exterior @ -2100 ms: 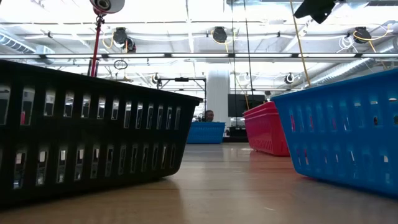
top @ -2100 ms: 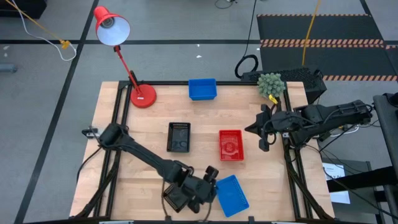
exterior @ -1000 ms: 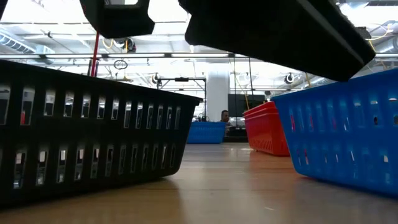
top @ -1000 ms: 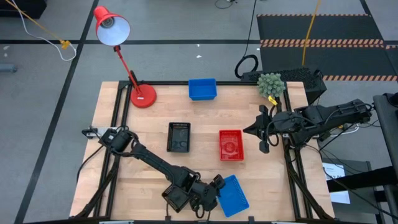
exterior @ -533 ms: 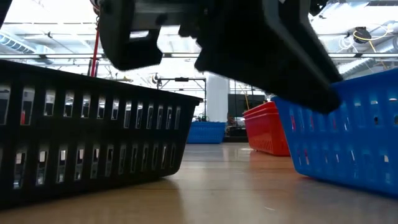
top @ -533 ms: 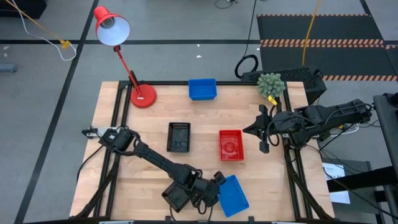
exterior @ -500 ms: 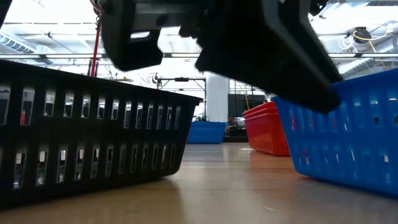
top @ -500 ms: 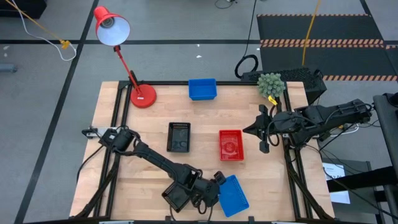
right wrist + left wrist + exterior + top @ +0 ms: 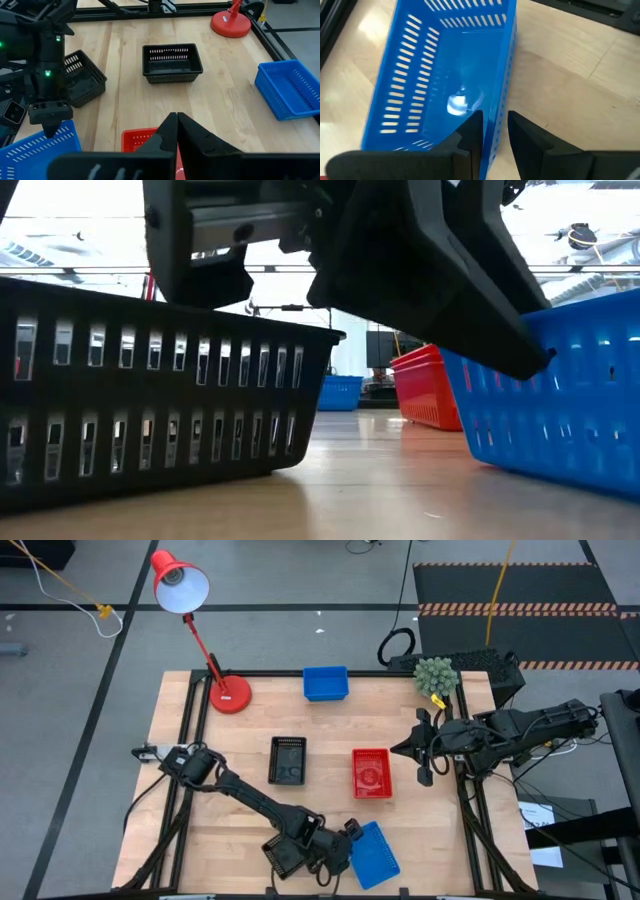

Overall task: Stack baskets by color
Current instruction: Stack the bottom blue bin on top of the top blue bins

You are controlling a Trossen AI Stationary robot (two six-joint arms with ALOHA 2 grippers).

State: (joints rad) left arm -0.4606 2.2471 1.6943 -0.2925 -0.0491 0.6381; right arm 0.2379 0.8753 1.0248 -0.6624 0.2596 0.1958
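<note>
Wooden table (image 9: 240, 810), left end effector (image 9: 495, 131) closing on blue basket (image 9: 440, 80) wall at front edge

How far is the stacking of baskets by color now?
Done: red mesh plastic baskets show as one pile. In hand: nothing yet; the left pincer is closing on the near blue mesh plastic basket by its wall. Left: bring it to the far blue basket, and join the two separate black mesh baskets. The right pincer waits shut at the right edge.

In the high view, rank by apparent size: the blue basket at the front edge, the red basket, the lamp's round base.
1. Blue basket at the front edge, partly under the left gripper.
2. Red basket, nearly the same; the order with 1 is unsure.
3. Lamp's round base, clearly smallest.
</note>
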